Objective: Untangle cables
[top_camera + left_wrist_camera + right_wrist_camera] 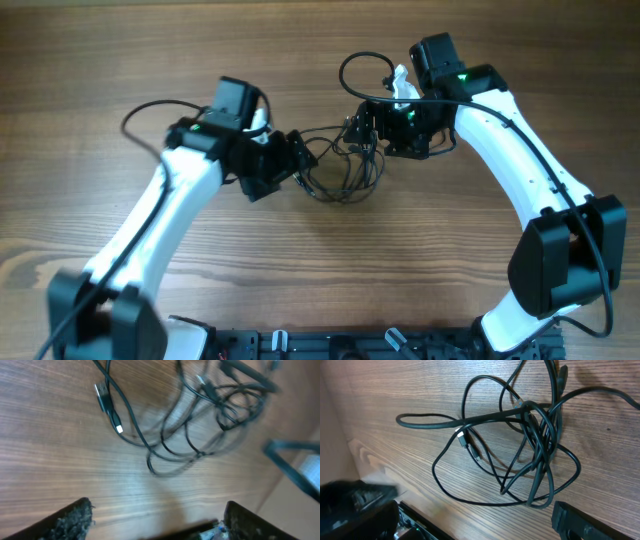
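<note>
1. The wooden table point(100, 60) fills every view, and its grain runs side to side under the overhead camera.
2. My left arm point(170, 210) comes in from the near left corner and my right arm point(510, 130) from the near right. Both are white with black joints, and their wrists face each other near the middle of the table.
3. A thicker black lead point(350, 65) loops out from the right wrist. It belongs to the arm and is separate from the bunch below.
4. The cables point(340, 170) lie on the wood between the two wrists. They are thin black cords in a loose tangle, with several loops crossing one another and a tighter knot toward the right arm's side.
5. The left gripper point(295, 155) sits just beside the tangle's left edge. In its wrist view the two fingers point(75, 517) stand wide apart with only bare wood between them, so it holds nothing. The cords lie ahead of it and look blurred.
6. The right gripper point(365, 125) is at the tangle's far right edge. Its jaws are also spread wide and empty in the wrist view, and the whole bunch lies flat ahead of the fingertips point(580, 520).
7. A flat USB-type plug point(102, 397) lies on the wood at the left of the left wrist view, with a small silver-tipped connector point(118, 427) just beside it.
8. In the right wrist view, another small plug end point(464, 440) rests inside one of the loops.
</note>
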Available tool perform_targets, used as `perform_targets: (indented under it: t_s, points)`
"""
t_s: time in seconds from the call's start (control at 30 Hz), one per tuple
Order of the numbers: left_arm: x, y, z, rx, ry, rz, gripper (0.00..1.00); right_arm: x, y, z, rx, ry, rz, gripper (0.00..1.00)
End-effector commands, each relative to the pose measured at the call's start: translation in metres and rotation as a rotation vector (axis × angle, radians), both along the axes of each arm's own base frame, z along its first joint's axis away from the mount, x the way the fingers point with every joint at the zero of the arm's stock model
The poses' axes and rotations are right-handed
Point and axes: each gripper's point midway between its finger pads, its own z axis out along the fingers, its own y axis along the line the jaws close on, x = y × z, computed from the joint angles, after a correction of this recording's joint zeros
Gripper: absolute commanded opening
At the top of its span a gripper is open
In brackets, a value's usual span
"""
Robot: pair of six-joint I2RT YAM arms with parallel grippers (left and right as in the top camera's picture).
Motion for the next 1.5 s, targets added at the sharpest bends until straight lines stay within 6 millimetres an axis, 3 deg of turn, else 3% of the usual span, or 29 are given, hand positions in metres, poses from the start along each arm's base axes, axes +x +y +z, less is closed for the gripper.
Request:
perform_targets:
  t_s: [0.0,0.23,0.47,0.57,0.67,0.83,0.93,1.07,1.13,1.3,1.47]
  points:
    - [0.009,-0.002,-0.026,0.033,0.036,-0.008,0.73,-0.002,0.003,-0.001,0.015,0.005,0.022,1.0]
    - [0.016,-0.009,-0.05,0.032,0.064,-0.023,0.73,0.001,0.004,-0.001,0.019,-0.01,0.021,1.0]
    - [0.017,-0.042,-0.059,0.011,0.017,-0.103,0.6,0.001,0.004,-0.001,0.019,-0.011,0.021,1.0]
    - [0.018,-0.046,-0.068,0.07,-0.009,-0.12,0.53,0.0,0.004,-0.001,0.018,-0.007,0.022,1.0]
    - [0.016,-0.048,-0.078,0.115,-0.013,-0.132,0.43,-0.001,0.004,-0.001,0.017,-0.005,0.023,1.0]
    - [0.015,-0.049,-0.085,0.121,0.002,-0.139,0.04,0.0,0.003,-0.002,0.011,-0.005,0.02,1.0]
    - [0.015,-0.05,-0.083,0.118,-0.003,-0.138,0.04,0.002,-0.006,-0.007,-0.047,-0.013,0.006,1.0]
    - [0.015,-0.06,-0.066,0.049,-0.028,-0.156,0.04,0.0,-0.018,-0.016,-0.128,-0.003,-0.01,1.0]
    - [0.017,-0.071,-0.048,-0.028,-0.068,-0.177,0.04,-0.002,-0.021,-0.017,-0.141,0.006,-0.011,1.0]
    - [0.022,-0.1,0.028,-0.256,-0.255,-0.243,0.04,-0.001,-0.034,-0.024,-0.222,0.022,-0.058,1.0]
    - [0.018,-0.102,0.099,-0.362,-0.446,-0.266,0.04,0.001,-0.054,-0.036,-0.343,0.017,-0.119,1.0]
